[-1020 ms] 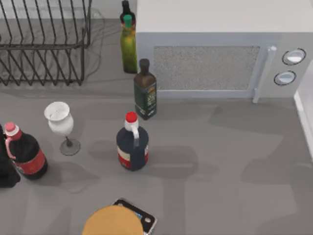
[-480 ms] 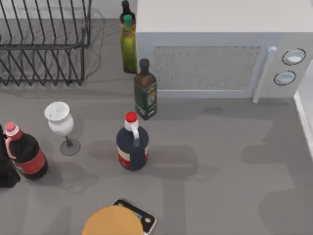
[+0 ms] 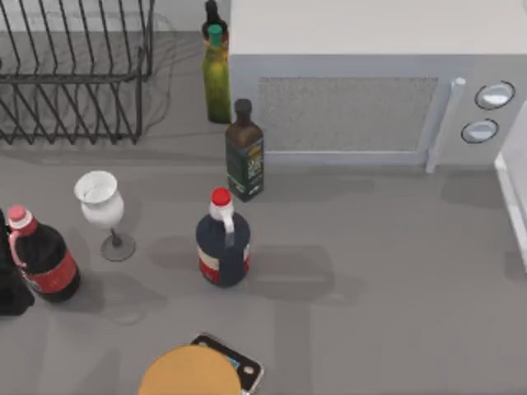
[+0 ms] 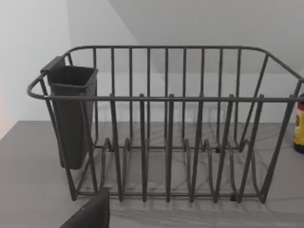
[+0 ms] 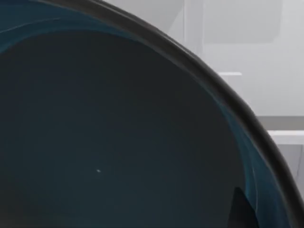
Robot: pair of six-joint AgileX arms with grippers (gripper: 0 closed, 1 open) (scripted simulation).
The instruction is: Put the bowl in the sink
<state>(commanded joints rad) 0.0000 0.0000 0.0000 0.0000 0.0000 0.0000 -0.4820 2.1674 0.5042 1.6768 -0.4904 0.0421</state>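
Note:
The bowl [image 5: 118, 142] looms right in front of the right wrist camera, with a dark grey-blue inside and a teal band under a dark rim. A dark fingertip [image 5: 242, 211] of my right gripper rests on its edge, so the gripper is shut on the bowl. Past the bowl, a white ledge [image 5: 285, 137] stands against pale walls. In the top view a white raised edge [image 3: 512, 197] at the table's far right looks like the sink's rim. My left arm is parked, its wrist camera facing the wire dish rack [image 4: 166, 123].
A microwave [image 3: 362, 82] fills the back right. An olive-oil bottle [image 3: 244, 152], a green bottle [image 3: 216, 78] and a red-capped jug [image 3: 222, 243] stand mid-table. A white goblet [image 3: 103, 210] and a cola bottle [image 3: 41, 259] are at the left. A tan disc [image 3: 191, 372] lies on a scale at the front.
The soft shadows on the right half of the table have slid to the right and nearly left the top view. The things on the table have not moved.

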